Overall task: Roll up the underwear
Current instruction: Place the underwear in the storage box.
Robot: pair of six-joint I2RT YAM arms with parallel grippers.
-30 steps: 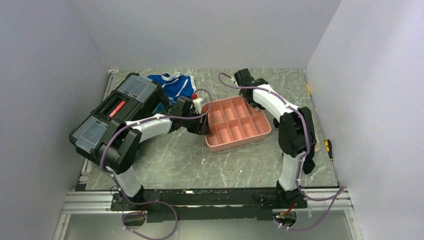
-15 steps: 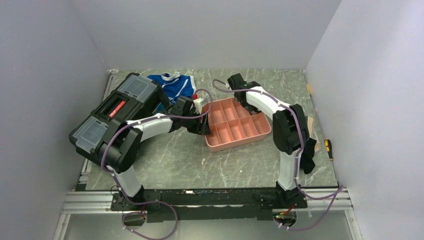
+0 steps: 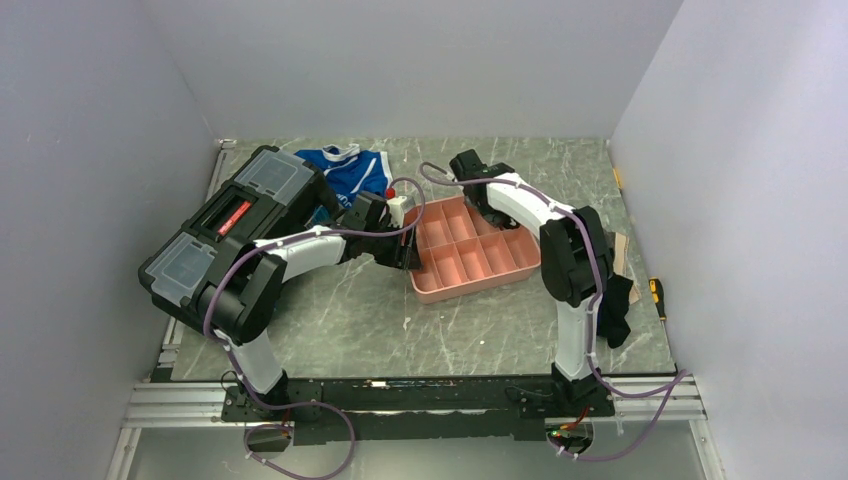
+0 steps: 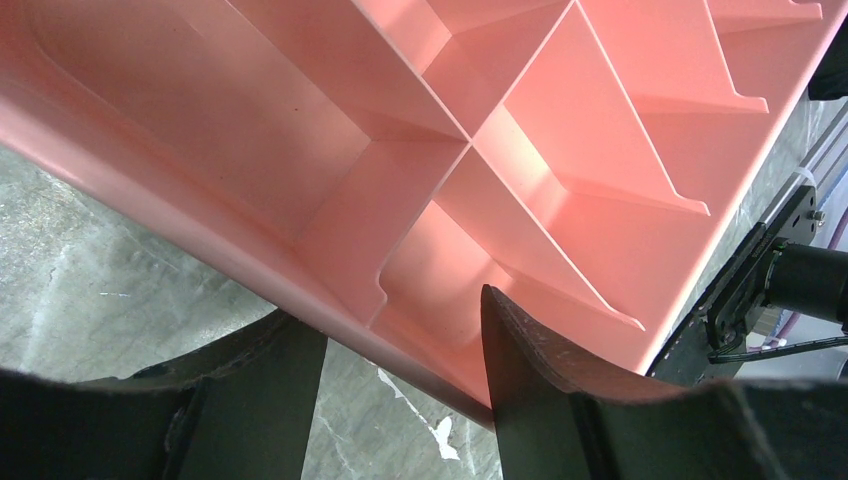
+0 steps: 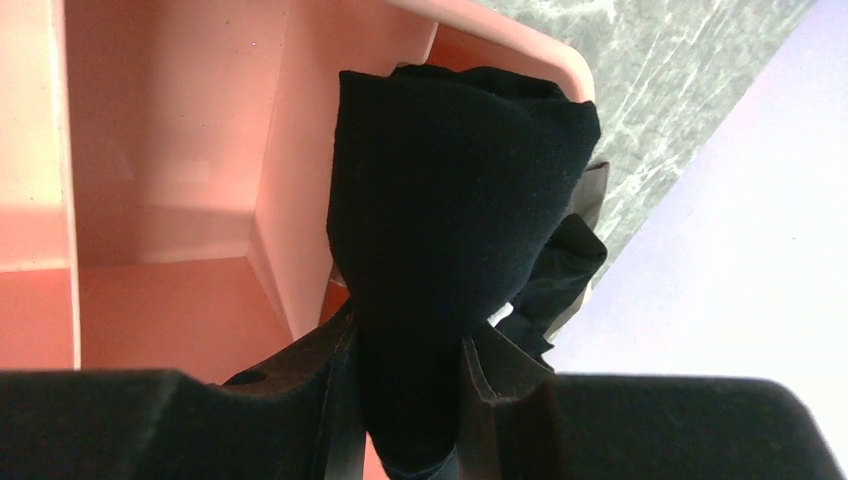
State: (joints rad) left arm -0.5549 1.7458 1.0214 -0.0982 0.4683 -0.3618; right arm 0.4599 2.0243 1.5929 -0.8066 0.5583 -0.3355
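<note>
Where the underwear hangs: the black fabric underwear [image 5: 460, 200], bunched into a compact bundle, is over the far corner compartment of the pink plastic compartment tray [image 5: 500, 45], with its top edge overlapping that corner's rim in the wrist picture.
Right gripper [image 5: 405, 350]: fingers clamped on the lower part of the bundle, black cloth filling the gap between them.
Left gripper [image 4: 395, 310]: one finger outside the tray's near-left wall and one inside the corner compartment, with the wall running between them. They are set apart, and the close view leaves it unsure whether they are pinching it.
Step in hand: the rolling looks finished, and this reads as stowing the bundle in the tray while the other arm is there to steady it.
Next move calls for: a straight descent into that corner compartment, clear of the rim and dividers, then a gentle release so the roll does not spring open. The left gripper should be closed on the wall and hold it until then.
Top view only: both arms reach to the tray on the grey marbled counter [image 3: 370, 320]. A black toolbox [image 3: 230, 225] lies left of the tray, and blue-and-white briefs [image 3: 350, 168] lie beyond its far-left side. The bundle itself is hidden under the right wrist.
Right wrist only: the bundle and the grip on it. No stripes or lettering show.
Left wrist only: the tray's bare compartments and the straddled wall.
</note>
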